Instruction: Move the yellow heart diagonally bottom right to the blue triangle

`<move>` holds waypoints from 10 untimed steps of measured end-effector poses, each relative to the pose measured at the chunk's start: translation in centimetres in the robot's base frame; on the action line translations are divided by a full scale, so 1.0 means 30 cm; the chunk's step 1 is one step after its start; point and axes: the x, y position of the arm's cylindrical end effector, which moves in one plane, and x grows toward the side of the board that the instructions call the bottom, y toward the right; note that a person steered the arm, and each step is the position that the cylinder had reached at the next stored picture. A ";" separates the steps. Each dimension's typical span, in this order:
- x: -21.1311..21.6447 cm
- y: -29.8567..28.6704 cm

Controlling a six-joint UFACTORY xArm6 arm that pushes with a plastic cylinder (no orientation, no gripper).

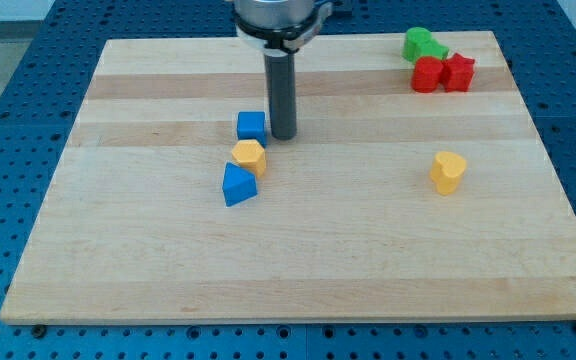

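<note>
The yellow heart (pixel 448 171) lies on the wooden board toward the view's right, alone. The blue triangle (pixel 238 185) lies left of the board's middle. A yellow hexagon (pixel 250 156) touches it just above, and a blue cube (pixel 252 126) sits above that. My tip (pixel 283 136) stands right beside the blue cube on its right side, far to the left of the yellow heart.
A green block (pixel 424 44) sits at the view's top right, with a red cylinder-like block (pixel 427 75) and a red star (pixel 458 72) just below it. The wooden board (pixel 148 270) rests on a blue perforated table.
</note>
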 end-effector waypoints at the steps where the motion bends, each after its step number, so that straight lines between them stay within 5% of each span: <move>1: 0.000 0.158; 4: 0.112 0.817; 7: 0.266 0.534; 10: 0.369 0.613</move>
